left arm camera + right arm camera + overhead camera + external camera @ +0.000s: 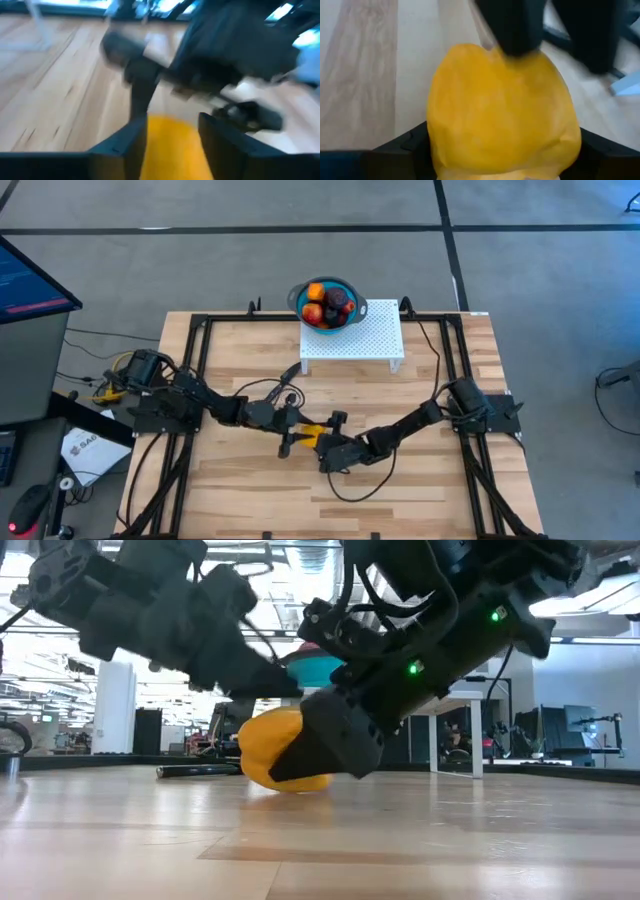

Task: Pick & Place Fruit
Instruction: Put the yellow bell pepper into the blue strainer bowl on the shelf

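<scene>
Most of the job looks done from where I stand: the blue bowl (327,302) at the far edge of the table (430,480), on top of the white perforated stand (352,337), already holds a heap of small fruit (326,305), red, orange and dark purple. What is left is the blocky yellow fruit (282,748), which sits on the wood near the middle of the table, well apart from the bowl.

Both arms crowd that one piece. The right gripper (502,150) reaches in from the right, its fingers apart with one on each side of the yellow fruit, which fills the gap between them; I judge it is closing on the fruit, though whether it presses yet I cannot tell. The left gripper (172,137) comes from the left with its fingers also apart around the fruit's other end; that view is smeared, so contact there is only likely.

A slim black knife (195,770) lies on the table behind the fruit.
</scene>
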Tool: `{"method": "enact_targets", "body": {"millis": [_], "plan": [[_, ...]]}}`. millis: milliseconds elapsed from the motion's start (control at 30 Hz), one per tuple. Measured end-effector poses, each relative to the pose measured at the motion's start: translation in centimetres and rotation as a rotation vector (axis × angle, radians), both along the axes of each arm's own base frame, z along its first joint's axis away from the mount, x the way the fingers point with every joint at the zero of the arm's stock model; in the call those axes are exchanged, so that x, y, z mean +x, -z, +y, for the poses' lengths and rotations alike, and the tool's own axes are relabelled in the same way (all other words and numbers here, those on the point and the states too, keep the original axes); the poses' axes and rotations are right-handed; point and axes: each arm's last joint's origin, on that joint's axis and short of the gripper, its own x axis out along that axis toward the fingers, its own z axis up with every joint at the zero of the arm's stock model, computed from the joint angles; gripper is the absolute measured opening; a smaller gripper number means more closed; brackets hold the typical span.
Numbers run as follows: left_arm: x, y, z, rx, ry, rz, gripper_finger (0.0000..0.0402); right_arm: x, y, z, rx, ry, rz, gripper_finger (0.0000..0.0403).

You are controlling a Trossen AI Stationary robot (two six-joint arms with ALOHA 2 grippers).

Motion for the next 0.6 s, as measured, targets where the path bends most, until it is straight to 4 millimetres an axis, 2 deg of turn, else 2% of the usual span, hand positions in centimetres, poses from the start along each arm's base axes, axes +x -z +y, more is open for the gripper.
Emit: {"method": "enact_targets", "body": {"millis": [133, 267, 333, 433, 533, 600], "plan": [[-0.2, -2.4, 1.0, -0.026, 0.018, -0.073, 0.0235, -1.3, -1.6, 0.7, 0.086, 0.007, 0.050, 0.0284], [-1.5, -5.0, 2.1, 0.048, -0.005, -0.135, 0.0288, -3.3, -4.7, 1.4, 0.151, 0.032, 0.079, 0.0298], [-2.6, -5.6, 2.7, 0.075, -0.048, -0.143, 0.0303, -4.1, -6.6, 1.6, 0.162, 0.056, 0.053, 0.0309], [-4.4, -5.8, 3.1, 0.087, -0.107, -0.169, 0.0313, -5.1, -8.6, 0.9, 0.147, 0.140, -0.080, 0.0311], [-6.1, -5.3, 3.3, 0.062, -0.132, -0.174, 0.0312, -5.8, -8.5, -0.6, 0.115, 0.245, -0.244, 0.0306], [-7.1, -4.7, 3.4, 0.029, -0.140, -0.166, 0.0308, -5.6, -8.8, -2.2, 0.089, 0.316, -0.387, 0.0305]]}}
